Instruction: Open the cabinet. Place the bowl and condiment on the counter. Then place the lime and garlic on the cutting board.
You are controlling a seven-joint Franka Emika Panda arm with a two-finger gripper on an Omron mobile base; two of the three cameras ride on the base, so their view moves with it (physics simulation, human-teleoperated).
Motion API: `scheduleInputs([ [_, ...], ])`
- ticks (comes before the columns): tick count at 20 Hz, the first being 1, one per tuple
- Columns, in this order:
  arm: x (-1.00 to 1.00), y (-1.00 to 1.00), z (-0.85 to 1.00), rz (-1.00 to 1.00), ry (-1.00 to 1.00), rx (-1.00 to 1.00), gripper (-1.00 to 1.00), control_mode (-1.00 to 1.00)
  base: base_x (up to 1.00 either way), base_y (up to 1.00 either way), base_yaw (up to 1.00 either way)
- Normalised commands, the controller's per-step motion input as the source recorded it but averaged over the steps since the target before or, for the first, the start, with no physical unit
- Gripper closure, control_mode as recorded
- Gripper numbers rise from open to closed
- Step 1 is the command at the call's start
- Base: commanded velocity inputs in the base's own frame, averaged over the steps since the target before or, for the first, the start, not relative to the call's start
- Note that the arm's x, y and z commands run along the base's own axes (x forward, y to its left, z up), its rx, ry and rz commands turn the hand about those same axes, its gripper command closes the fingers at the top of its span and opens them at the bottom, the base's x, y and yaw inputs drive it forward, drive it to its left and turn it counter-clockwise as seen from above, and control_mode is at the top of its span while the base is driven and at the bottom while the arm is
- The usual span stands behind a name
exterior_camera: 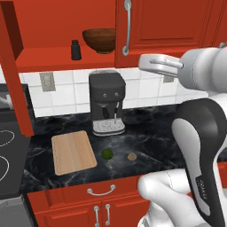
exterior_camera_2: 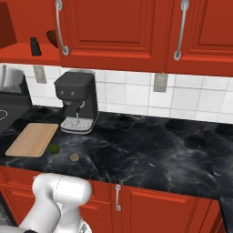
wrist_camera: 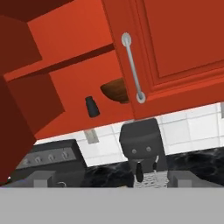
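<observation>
Left door of cabinet swung open; bowl and condiment on its shelf, shaker at bowl's 9 o'clock. End effector wide open, empty, well short of both. Risks: the shut door half-hides the bowl, so a reach could clip it; sweeping the shaker off; coffee machine directly below. Lime, garlic on tabletop, at 3 o'clock of cutting board.

Cabinet left door open — bowl, condiment inside, lime, garlic beside cutting board
</observation>
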Motion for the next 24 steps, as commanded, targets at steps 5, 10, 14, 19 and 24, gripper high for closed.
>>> scheduleInputs([
  [5, 0.0, -0.17, 0.01, 0.0, 0.0, -0.12, -1.0, -1.0, 0.0, 0.0, 0.0],
  [10, 0.06, -0.12, 0.01, 0.0, 0.0, -0.04, -1.0, -1.0, 0.0, 0.0, 0.0],
  [14, 0.03, -0.17, 0.0, 0.0, 0.0, 0.0, -1.0, -1.0, 0.0, 0.0, 0.0],
  [19, 0.1, -0.07, 0.0, 0.0, 0.0, 0.0, -1.0, -1.0, 0.0, 0.0, 0.0],
  [24, 0.21, -0.07, 0.0, 0.0, 0.0, 0.0, -1.0, -1.0, 0.0, 0.0, 0.0],
])
